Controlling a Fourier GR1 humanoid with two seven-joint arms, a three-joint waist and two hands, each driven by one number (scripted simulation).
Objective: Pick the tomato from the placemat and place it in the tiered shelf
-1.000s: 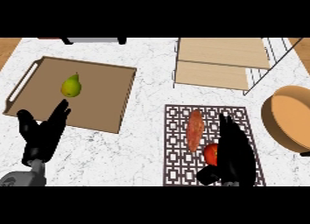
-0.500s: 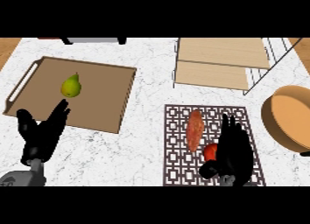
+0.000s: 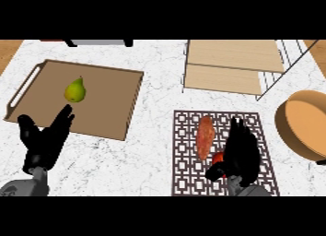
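Take the placemat (image 3: 224,152) as your anchor. Far left of it your left hand (image 3: 44,140) rests near the lower edge, fingers straight and spread, pointing up, holding nothing. Just above that hand you see the wooden tray (image 3: 114,99), up and left of the placemat, with a pear (image 3: 74,90) lying in its upper left part. On the placemat itself a sweet potato (image 3: 206,137) lies lengthwise left of centre. Just below its lower end sits the tomato (image 3: 218,158), still on the mat, only a red sliver showing. Your right hand (image 3: 239,152) covers it, fingers still straight, not yet closed round the tomato. Above the placemat stands the tiered shelf (image 3: 234,67), well apart from the tomato. Right of the placemat a round wooden bowl (image 3: 308,124) sits at the counter's edge.
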